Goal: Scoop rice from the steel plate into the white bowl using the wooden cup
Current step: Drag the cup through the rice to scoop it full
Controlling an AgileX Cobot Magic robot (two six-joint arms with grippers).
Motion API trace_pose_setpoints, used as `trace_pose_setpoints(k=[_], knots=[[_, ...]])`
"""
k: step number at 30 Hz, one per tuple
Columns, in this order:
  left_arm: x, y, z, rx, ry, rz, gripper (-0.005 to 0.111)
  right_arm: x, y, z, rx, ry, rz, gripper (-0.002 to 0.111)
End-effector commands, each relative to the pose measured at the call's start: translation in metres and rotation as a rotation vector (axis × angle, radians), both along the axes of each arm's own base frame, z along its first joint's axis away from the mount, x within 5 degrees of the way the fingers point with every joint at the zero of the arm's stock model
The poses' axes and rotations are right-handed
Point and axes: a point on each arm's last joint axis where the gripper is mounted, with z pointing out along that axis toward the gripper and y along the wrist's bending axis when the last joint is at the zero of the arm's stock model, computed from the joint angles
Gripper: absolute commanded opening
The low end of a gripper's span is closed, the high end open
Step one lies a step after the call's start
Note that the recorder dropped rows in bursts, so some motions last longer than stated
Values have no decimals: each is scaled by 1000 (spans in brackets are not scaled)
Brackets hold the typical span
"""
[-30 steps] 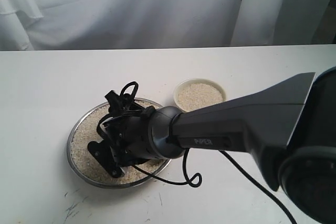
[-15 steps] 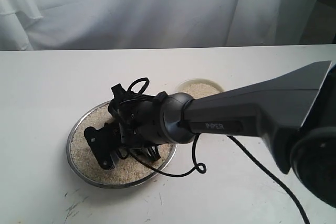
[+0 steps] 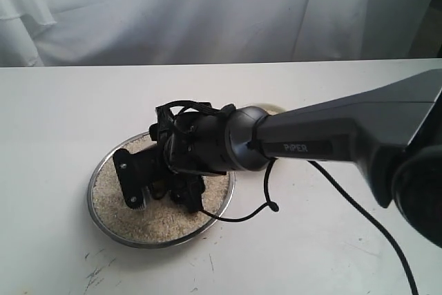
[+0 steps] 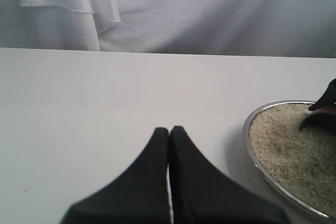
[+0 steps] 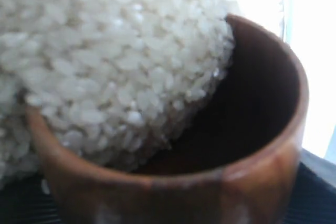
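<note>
The steel plate (image 3: 97, 172) lies left of centre on the table, spread with rice (image 3: 160, 221). My right gripper (image 3: 148, 183) reaches across and sits low over the plate's middle. It is shut on the wooden cup (image 5: 265, 179), which is tipped on its side against the rice (image 5: 105, 51); grains bulge into its dark mouth. The arm hides the cup in the exterior view. Only a sliver of the white bowl (image 3: 273, 109) shows behind that arm. My left gripper (image 4: 169, 130) is shut and empty over bare table, beside the plate's rim (image 4: 251, 151).
A black cable (image 3: 257, 211) loops from the right arm onto the table just right of the plate. White cloth (image 3: 207, 12) hangs behind the table's far edge. Faint scuff marks (image 3: 93, 276) lie near the front edge.
The right wrist has turned while staying almost in place over the plate. The arm now covers nearly all of the white bowl, which showed fully a second ago.
</note>
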Motion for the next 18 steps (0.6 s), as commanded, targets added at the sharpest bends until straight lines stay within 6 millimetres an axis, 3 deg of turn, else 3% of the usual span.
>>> trace_pose_setpoints(k=[1,18], knots=[[0,0,-1,-4,-7,-1,0,4,-6,-9,43,87,-46,0],[0,0,-1,-4,-7,-1,0,5,-12,-13,164,338,-158,0]])
